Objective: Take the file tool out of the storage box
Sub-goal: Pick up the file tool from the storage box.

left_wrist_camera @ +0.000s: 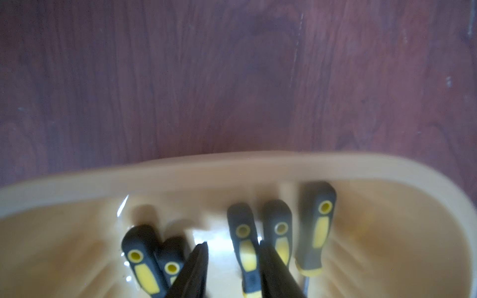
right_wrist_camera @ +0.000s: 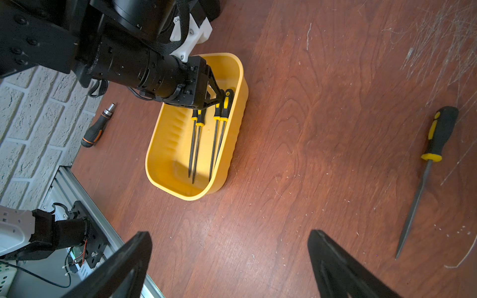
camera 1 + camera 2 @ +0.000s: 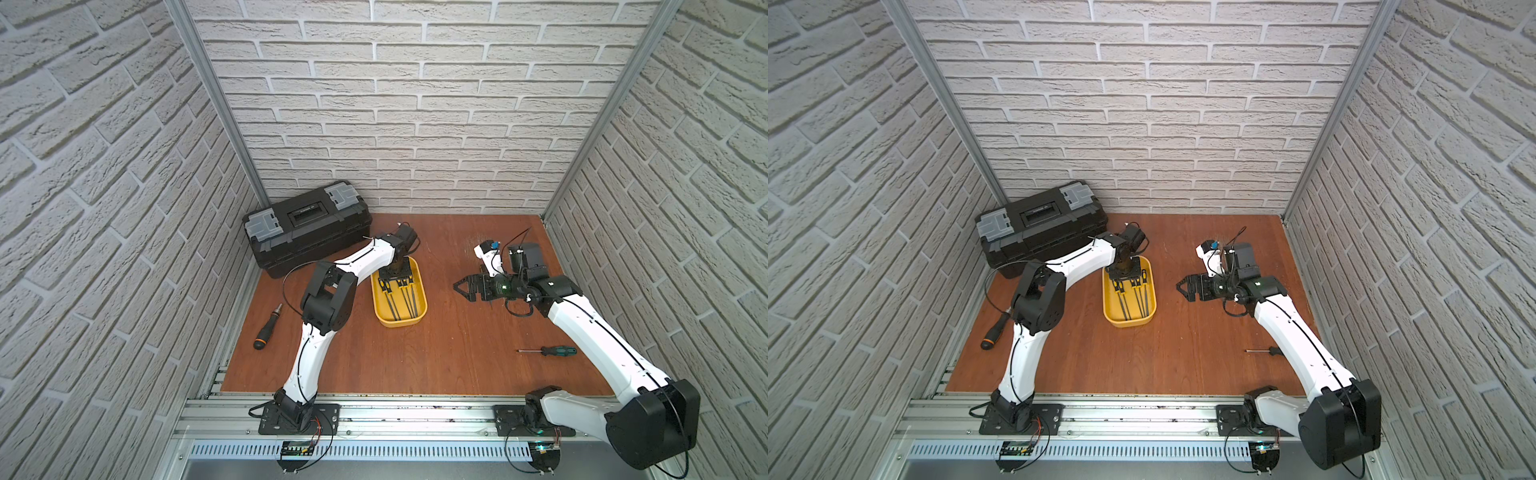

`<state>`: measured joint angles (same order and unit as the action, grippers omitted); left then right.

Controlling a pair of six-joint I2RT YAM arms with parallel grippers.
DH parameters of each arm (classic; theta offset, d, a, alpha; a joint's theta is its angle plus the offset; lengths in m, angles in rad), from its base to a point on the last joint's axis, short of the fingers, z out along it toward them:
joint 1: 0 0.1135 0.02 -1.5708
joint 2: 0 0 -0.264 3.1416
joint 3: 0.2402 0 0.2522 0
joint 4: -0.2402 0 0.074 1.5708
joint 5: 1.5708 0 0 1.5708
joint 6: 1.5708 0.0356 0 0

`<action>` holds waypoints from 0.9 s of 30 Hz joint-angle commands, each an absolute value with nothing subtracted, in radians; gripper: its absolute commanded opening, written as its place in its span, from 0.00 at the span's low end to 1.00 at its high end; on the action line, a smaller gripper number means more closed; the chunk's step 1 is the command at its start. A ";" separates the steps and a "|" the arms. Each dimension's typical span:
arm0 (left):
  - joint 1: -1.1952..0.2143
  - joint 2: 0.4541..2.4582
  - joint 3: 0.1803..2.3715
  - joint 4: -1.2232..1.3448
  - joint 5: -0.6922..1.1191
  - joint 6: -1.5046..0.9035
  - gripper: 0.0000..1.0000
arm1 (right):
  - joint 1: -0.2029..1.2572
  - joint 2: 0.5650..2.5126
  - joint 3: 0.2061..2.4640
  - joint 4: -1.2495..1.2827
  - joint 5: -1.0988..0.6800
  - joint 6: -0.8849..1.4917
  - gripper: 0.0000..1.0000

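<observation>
A wooden tabletop (image 3: 457,365) sits between white brick-pattern walls (image 3: 415,124). At its 10 o'clock corner stands a large black toolbox (image 3: 307,239) with two grey latches (image 3: 264,225), lid shut. Near 8 o'clock lies a black bit driver (image 3: 268,326) with an orange ring, metal tip toward 1 o'clock. At 4 o'clock lies a green-and-black screwdriver (image 3: 557,351), shaft toward 9 o'clock
</observation>
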<state>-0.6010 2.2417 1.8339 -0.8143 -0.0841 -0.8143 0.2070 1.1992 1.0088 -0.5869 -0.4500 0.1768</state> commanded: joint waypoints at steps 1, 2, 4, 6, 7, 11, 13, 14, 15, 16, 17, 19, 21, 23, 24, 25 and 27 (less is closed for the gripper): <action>-0.601 2.259 1.853 -0.802 -0.078 -0.828 0.36 | 0.212 1.171 1.004 -0.559 -0.463 0.172 0.99; -0.601 2.261 1.854 -0.798 -0.077 -0.830 0.36 | 0.212 1.173 1.005 -0.560 -0.463 0.171 0.99; -0.599 2.269 1.859 -0.795 -0.073 -0.831 0.35 | 0.211 1.175 1.007 -0.561 -0.464 0.170 0.99; -0.600 2.273 1.860 -0.788 -0.070 -0.832 0.35 | 0.212 1.177 1.008 -0.561 -0.465 0.169 0.99; -0.600 2.276 1.862 -0.788 -0.066 -0.833 0.34 | 0.212 1.179 1.009 -0.563 -0.465 0.168 0.99; -0.599 2.283 1.862 -0.792 -0.066 -0.831 0.29 | 0.212 1.182 1.008 -0.561 -0.463 0.168 0.99; -0.598 2.284 1.859 -0.790 -0.066 -0.830 0.27 | 0.212 1.181 1.008 -0.561 -0.462 0.169 0.99; -0.597 2.285 1.858 -0.787 -0.061 -0.830 0.27 | 0.212 1.182 1.008 -0.562 -0.462 0.169 0.99; -0.597 2.284 1.854 -0.781 -0.056 -0.829 0.26 | 0.212 1.182 1.008 -0.563 -0.462 0.169 0.99; -0.595 2.287 1.851 -0.774 -0.049 -0.830 0.26 | 0.212 1.181 1.008 -0.563 -0.461 0.168 0.99; -0.595 2.287 1.847 -0.770 -0.046 -0.830 0.26 | 0.212 1.182 1.008 -0.563 -0.462 0.169 0.99; -0.595 2.286 1.840 -0.760 -0.041 -0.830 0.23 | 0.212 1.178 1.006 -0.565 -0.461 0.169 0.99; -0.595 2.283 1.833 -0.754 -0.041 -0.828 0.23 | 0.212 1.176 1.005 -0.565 -0.459 0.170 0.99; -0.594 2.281 1.827 -0.744 -0.036 -0.827 0.21 | 0.212 1.174 1.001 -0.565 -0.458 0.169 0.99; -0.592 2.277 1.821 -0.738 -0.035 -0.825 0.19 | 0.212 1.173 1.001 -0.565 -0.458 0.170 0.99; -0.592 2.275 1.815 -0.731 -0.032 -0.824 0.18 | 0.212 1.171 1.001 -0.565 -0.457 0.170 0.99; -0.592 2.263 1.803 -0.718 -0.031 -0.822 0.16 | 0.212 1.170 1.001 -0.566 -0.456 0.170 0.99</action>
